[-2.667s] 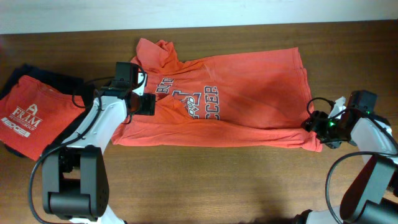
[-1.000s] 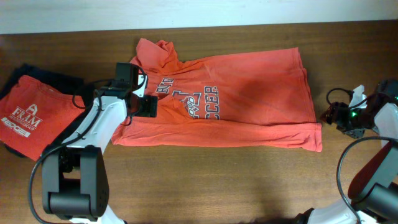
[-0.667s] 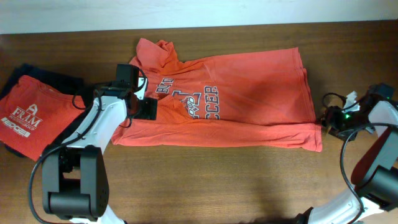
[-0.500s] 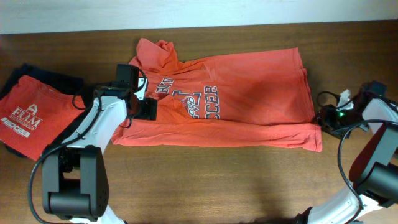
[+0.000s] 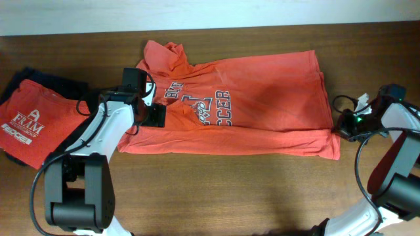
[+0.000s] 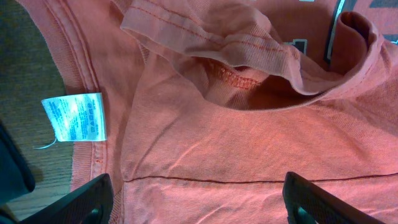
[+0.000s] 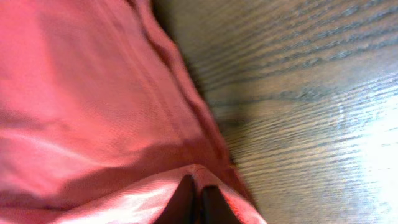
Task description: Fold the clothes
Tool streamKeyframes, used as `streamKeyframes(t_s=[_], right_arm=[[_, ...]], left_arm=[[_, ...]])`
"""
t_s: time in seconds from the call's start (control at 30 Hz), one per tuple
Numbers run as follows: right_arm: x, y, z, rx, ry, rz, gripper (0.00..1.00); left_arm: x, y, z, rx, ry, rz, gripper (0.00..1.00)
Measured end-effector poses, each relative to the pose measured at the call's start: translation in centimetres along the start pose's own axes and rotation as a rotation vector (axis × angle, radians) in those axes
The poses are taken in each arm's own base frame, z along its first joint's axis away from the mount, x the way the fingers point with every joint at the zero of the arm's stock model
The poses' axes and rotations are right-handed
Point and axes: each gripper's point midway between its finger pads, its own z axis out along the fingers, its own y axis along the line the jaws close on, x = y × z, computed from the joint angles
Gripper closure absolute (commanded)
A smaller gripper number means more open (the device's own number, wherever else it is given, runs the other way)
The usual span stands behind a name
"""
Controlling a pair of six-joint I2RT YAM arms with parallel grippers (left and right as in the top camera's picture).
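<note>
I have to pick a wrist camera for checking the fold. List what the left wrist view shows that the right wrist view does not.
Only the left wrist view shows the white care label, the rumpled neckline, a strip of grey lettering and the left gripper, which is open. Only the right wrist view shows the right gripper, shut on a pinch of fabric beside the hem edge. Both views show the orange-red T-shirt lying on the wooden table.
</note>
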Motion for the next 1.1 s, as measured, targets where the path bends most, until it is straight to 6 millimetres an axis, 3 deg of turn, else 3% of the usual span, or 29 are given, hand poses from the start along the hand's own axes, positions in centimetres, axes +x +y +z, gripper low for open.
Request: streamKeyframes(t_s=[0.27,0.6,0.7,0.83,0.9,0.93,1.0,1.03,1.1], right_arm=[[-1.4,3.7,-4.4,-0.118,-0.132,-0.058,0.96],[-4.3,5.8,-5.5,-0.223,-0.259,-0.128,0.96],[-5.1,6.0,-5.8,-0.233,-0.291,-0.143,0.96],[-5.0,6.0,-5.8,-0.234,-0.288,-0.135,0.96],[-5.0,6.0,-5.8,-0.234,-0.286,-0.133,0.96],[-5.0,6.0,-5.8,-0.234,-0.286,-0.131,0.96],[-4.9,6.0,-5.7,-0.234,-0.284,-0.13,0.96],[-4.8,6.0,-5.7,-0.234,-0.28,-0.128,0.96],[-4.8,6.0,-5.7,-0.234,-0.278,-0.127,0.96]], left_arm=[[0.0,0.0,0.0,0.0,-0.001,0.0,0.13],[-0.2,0.0,0.0,0.0,-0.006,0.0,0.13],[-0.2,0.0,0.0,0.0,-0.009,0.0,0.27],[-0.8,0.0,0.0,0.0,-0.034,-0.003,0.63],[-1.4,0.0,0.0,0.0,-0.056,-0.003,0.71],[-1.6,0.0,-0.1,0.0,-0.067,-0.001,0.68],[-1.8,0.0,-0.1,0.0,-0.074,-0.005,0.16],[-1.9,0.0,-0.1,0.0,-0.076,-0.003,0.06],[-1.9,0.0,-0.1,0.003,-0.076,-0.003,0.01]])
